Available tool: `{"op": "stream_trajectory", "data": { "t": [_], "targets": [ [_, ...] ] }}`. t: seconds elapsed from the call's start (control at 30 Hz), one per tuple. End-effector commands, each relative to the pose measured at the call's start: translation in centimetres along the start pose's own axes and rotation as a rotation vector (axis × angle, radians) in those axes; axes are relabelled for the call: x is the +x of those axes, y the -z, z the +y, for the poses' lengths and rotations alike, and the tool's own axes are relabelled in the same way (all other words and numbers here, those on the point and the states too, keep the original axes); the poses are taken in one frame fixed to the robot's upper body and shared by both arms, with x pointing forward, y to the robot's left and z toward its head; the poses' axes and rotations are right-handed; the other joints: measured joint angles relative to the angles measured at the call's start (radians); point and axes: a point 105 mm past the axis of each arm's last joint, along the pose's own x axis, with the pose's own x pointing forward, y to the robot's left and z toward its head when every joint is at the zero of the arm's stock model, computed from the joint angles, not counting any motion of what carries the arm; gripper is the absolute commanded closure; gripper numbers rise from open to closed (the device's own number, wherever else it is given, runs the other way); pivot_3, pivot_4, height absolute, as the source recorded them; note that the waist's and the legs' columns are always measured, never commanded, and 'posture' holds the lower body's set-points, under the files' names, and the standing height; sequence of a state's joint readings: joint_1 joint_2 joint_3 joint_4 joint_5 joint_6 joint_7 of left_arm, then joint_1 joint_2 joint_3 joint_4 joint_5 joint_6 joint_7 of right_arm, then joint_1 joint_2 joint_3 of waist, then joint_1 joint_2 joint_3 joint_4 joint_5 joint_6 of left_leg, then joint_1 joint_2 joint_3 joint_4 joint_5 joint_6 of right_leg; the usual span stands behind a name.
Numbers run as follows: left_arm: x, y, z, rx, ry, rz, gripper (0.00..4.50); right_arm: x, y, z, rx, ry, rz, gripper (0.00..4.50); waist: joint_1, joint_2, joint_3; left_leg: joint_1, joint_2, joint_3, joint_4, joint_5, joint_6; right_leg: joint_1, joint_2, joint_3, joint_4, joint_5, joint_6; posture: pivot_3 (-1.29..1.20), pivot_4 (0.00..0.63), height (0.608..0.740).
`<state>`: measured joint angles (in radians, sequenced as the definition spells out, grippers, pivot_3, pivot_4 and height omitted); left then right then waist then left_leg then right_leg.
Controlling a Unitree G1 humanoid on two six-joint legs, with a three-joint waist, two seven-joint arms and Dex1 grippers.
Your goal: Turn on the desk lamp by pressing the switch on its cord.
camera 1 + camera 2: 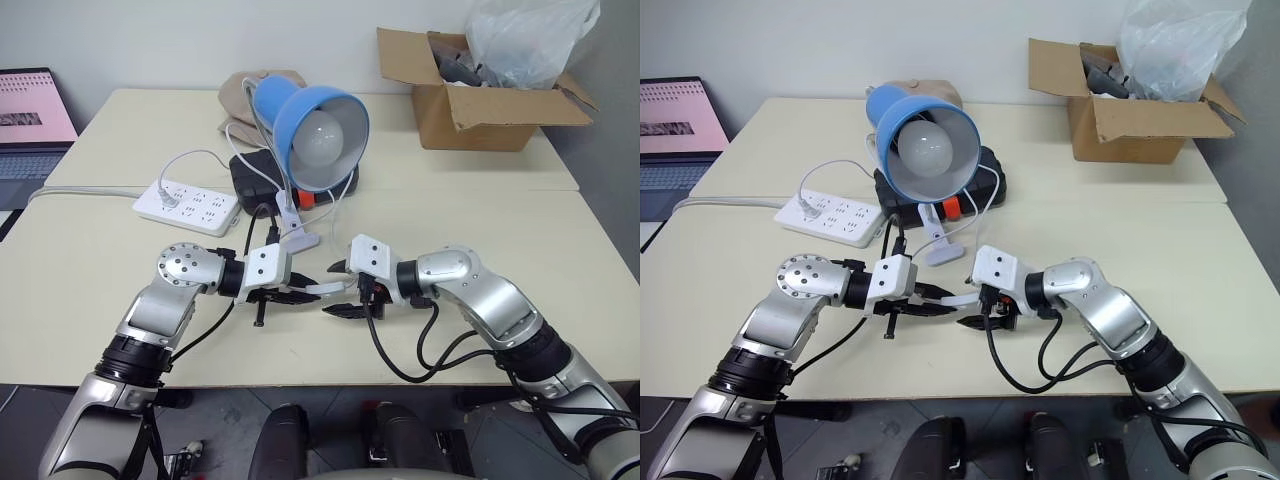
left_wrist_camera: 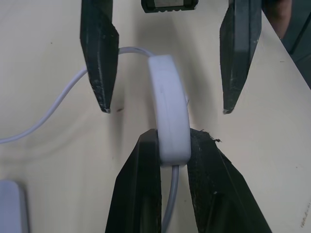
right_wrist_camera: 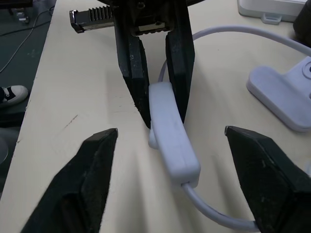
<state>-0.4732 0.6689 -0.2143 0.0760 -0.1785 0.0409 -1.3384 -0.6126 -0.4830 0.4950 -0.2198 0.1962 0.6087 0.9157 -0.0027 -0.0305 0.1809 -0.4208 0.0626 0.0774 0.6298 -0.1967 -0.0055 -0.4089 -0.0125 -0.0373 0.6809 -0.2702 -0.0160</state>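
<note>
Desk (image 1: 90,260): cream. Desk lamp (image 1: 318,130): stood mid-desk. Left gripper (image 2: 172,160): fingers clamped on one end of the switch (image 2: 167,104), held near the front edge. Right gripper (image 3: 170,170): fingers apart, flanking the switch's other end. Cord (image 2: 53,109): trailed from switch.

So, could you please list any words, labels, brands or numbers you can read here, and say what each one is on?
None can be read.
Laptop screen: a pink page with a dark band, too blurred to read.
Power strip: no legible markings.
Switch: plain white, no readable mark.
Cardboard box: no print visible.
</note>
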Motion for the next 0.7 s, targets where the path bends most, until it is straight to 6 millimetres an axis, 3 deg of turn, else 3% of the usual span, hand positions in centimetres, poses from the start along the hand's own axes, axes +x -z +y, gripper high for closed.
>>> {"op": "stream_trajectory", "data": {
  "t": [0.03,0.33,0.7],
  "targets": [
    [0.07,-0.94,-0.09,0.046,0.006,-0.013,4.1,-0.05,-0.62,-0.03,-0.061,-0.005,-0.013,1.91,0.0,0.0,0.0,0.0,0.0,0.0,0.0,0.0,0.0,0.0,0.0,0.0,0.0,0.0,0.0,0.0,0.15,0.74],
    [-0.1,-1.09,0.34,0.054,-0.005,-0.01,4.1,-0.36,0.04,-0.16,-0.119,-0.023,0.014,3.77,0.0,0.0,0.0,0.0,0.0,0.0,0.0,0.0,0.0,0.0,0.0,0.0,0.0,0.0,0.0,0.0,0.15,0.74],
    [0.02,-1.29,0.21,0.067,0.006,-0.012,4.1,-0.14,-0.71,-0.08,-0.113,-0.04,-0.027,3.97,0.0,0.0,0.0,0.0,0.0,0.0,0.0,0.0,0.0,0.0,0.0,0.0,0.0,0.0,0.0,0.0,0.15,0.74]
  ]
}}
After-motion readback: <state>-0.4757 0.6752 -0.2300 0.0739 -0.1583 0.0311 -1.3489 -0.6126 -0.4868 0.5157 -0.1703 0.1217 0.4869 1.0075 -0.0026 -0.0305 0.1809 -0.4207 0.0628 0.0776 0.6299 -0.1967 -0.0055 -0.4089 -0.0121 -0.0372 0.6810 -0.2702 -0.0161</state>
